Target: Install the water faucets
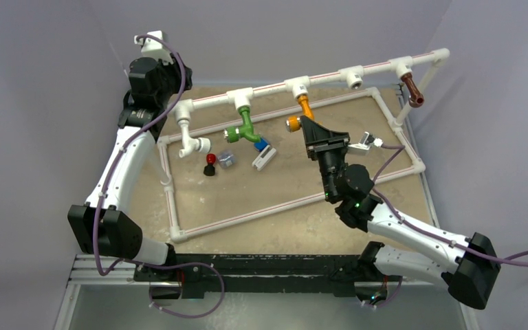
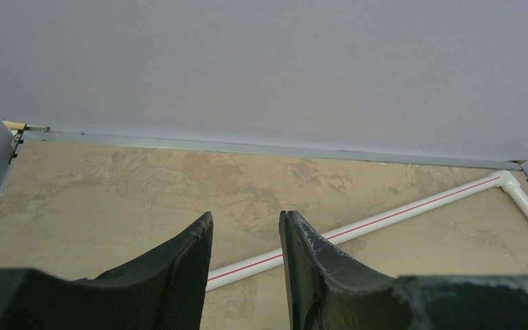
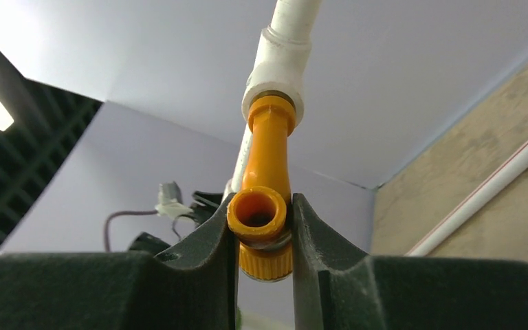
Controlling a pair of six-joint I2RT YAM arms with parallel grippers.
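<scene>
counter (image 1: 275, 227): tan and mottled, filling the lower middle of the top view.
pipe rectangle (image 1: 247, 214): thin white pipe with a red stripe, lying flat on the counter across the centre.
loose parts: a red-and-black knob (image 1: 210, 163), a small grey block (image 1: 227, 159) and a white-and-blue piece (image 1: 264, 155) lie inside the rectangle, left of centre and close together.
right pincer (image 3: 262, 201): clenched on the orange faucet (image 3: 268, 148), with one finger pressed to each side of its round open end, at the centre of the wrist view.
orange faucet stem: runs up into a white tee socket (image 3: 276, 65).
green faucet (image 1: 246, 126): left of the orange one, hanging under its own tee, with its end bent toward the lower right.
brown faucet (image 1: 411, 89): upper right, hanging under the last tee.
raised rail (image 1: 330, 74): white pipe slanting from left of centre to the upper right, carrying the tees.
left pincer (image 2: 245, 216): released, with its fingers apart; only bare counter and striped pipe show in the gap. It is at the upper left of the top view.
</scene>
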